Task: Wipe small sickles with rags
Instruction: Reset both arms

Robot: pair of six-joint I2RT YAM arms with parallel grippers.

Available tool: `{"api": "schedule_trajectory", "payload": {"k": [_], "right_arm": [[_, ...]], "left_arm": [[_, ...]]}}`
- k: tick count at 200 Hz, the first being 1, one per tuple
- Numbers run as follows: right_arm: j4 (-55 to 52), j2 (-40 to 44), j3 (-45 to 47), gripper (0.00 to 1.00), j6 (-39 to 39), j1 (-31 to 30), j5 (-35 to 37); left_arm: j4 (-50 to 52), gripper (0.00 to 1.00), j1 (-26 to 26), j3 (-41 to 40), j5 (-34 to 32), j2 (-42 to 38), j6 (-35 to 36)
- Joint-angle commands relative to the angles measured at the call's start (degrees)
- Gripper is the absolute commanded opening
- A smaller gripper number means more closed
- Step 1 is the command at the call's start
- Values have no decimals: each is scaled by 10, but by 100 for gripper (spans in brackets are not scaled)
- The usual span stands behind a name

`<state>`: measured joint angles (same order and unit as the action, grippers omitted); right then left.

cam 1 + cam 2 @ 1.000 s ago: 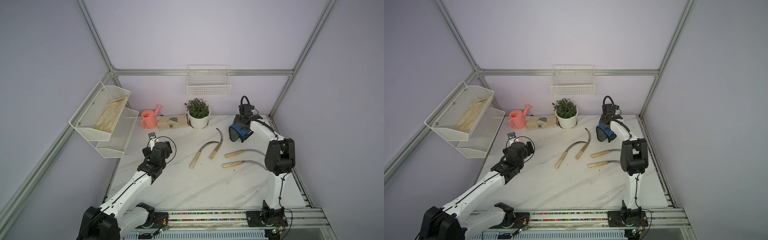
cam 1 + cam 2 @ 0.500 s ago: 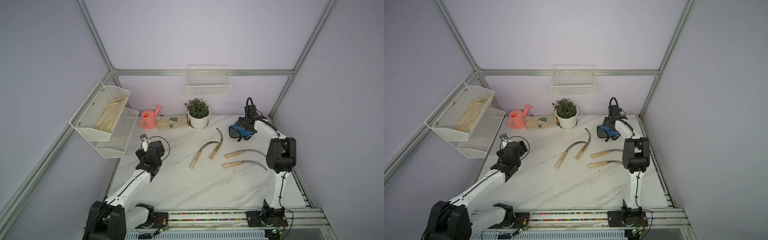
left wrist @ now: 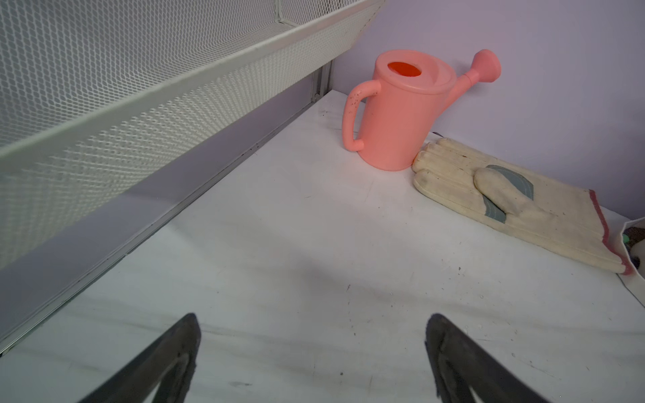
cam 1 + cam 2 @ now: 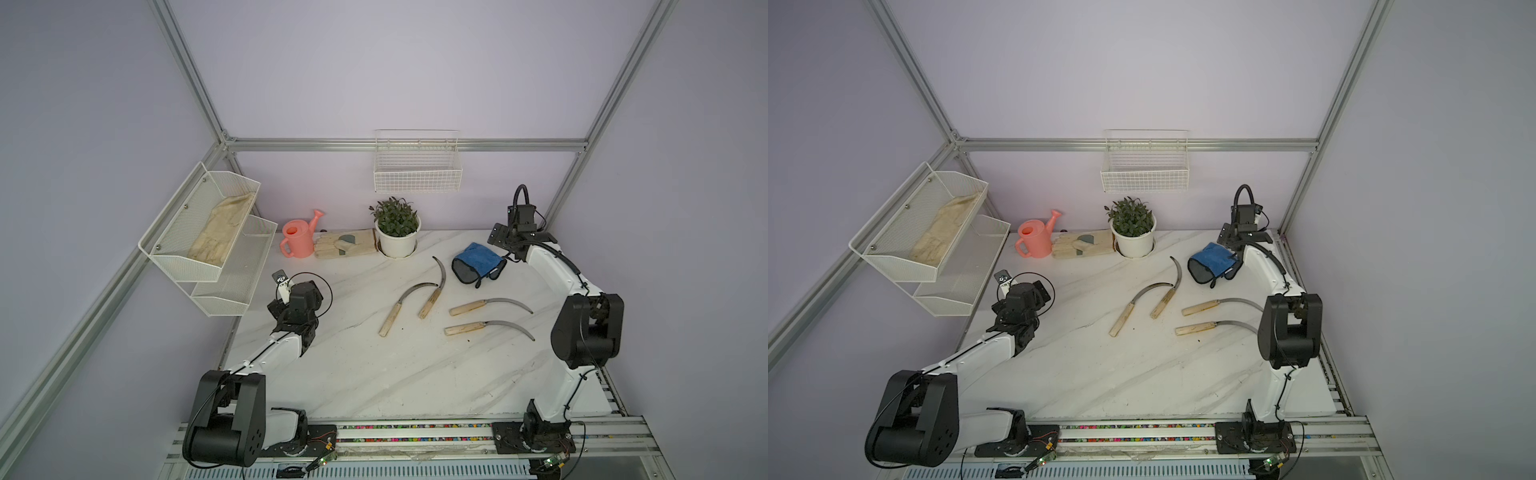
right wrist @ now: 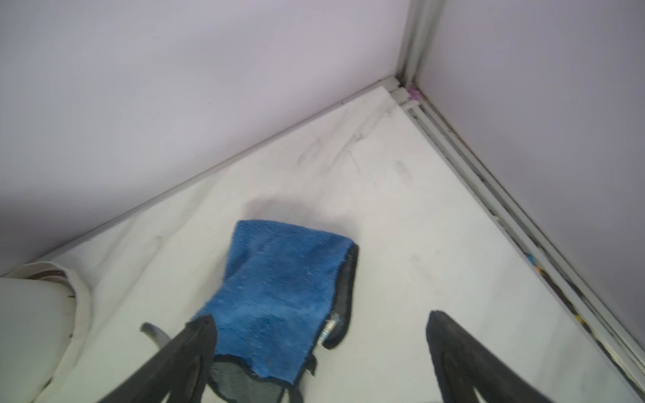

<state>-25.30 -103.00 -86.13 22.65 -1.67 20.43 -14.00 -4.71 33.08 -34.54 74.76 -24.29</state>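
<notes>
Several small sickles lie in the middle of the marble table (image 4: pixel 374 374), each with a curved grey blade and a pale wooden handle: two crossing ones (image 4: pixel 399 305) (image 4: pixel 432 291) and two parallel ones (image 4: pixel 478 307) (image 4: pixel 469 328). The blue rag (image 4: pixel 478 262) (image 4: pixel 1214 259) (image 5: pixel 279 286) lies flat on the table at the back right, its mesh mouth facing the front. My right gripper (image 5: pixel 319 319) (image 4: pixel 519 241) hovers open just behind it, gripping nothing. At the table's left edge my left gripper (image 3: pixel 312 324) (image 4: pixel 296 293) is open and empty.
A pink watering can (image 3: pixel 401 111), a beige work glove (image 3: pixel 506 202) and a potted plant (image 4: pixel 397 232) line the back wall. Mesh shelves (image 4: pixel 208 245) jut from the left wall over my left arm. A wire basket (image 4: pixel 417 170) hangs on the back wall.
My right gripper rose, open, from over the rag on the table and drew back toward the right rear corner. My left arm pulled back to the left.
</notes>
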Motion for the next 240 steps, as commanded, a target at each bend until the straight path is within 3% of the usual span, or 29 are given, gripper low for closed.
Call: {"api": "schedule_trajectory", "payload": {"k": [1, 19, 51, 63, 79, 94, 127, 139, 147, 161, 240], "right_arm": [[164, 63, 146, 94, -2, -2, 56], [297, 97, 292, 97, -27, -3, 49], [401, 93, 425, 97, -86, -20, 153], [454, 88, 463, 97, -106, -23, 120], [578, 96, 527, 97, -148, -27, 23], [654, 100, 555, 97, -159, -28, -25], [676, 59, 531, 97, -189, -29, -59], [835, 19, 589, 97, -218, -29, -78], [879, 3, 608, 97, -217, -27, -80], [841, 13, 601, 97, -206, -28, -81], [858, 10, 604, 97, -213, -27, -79]], "left_arm": [[-50, 100, 14, 16, 15, 14, 74], [-100, 100, 29, -10, 44, 35, 118], [-212, 100, 61, -73, 126, 52, 138], [-252, 100, 64, -79, 147, 66, 164], [-325, 100, 73, -91, 191, 112, 184], [-274, 100, 72, -68, 284, 123, 217], [-413, 100, 72, -121, 276, 151, 224], [-400, 100, 72, -117, 280, 147, 225], [-396, 100, 72, -116, 283, 147, 228], [-398, 100, 72, -116, 286, 147, 230], [-400, 100, 71, -116, 286, 148, 230]]}}
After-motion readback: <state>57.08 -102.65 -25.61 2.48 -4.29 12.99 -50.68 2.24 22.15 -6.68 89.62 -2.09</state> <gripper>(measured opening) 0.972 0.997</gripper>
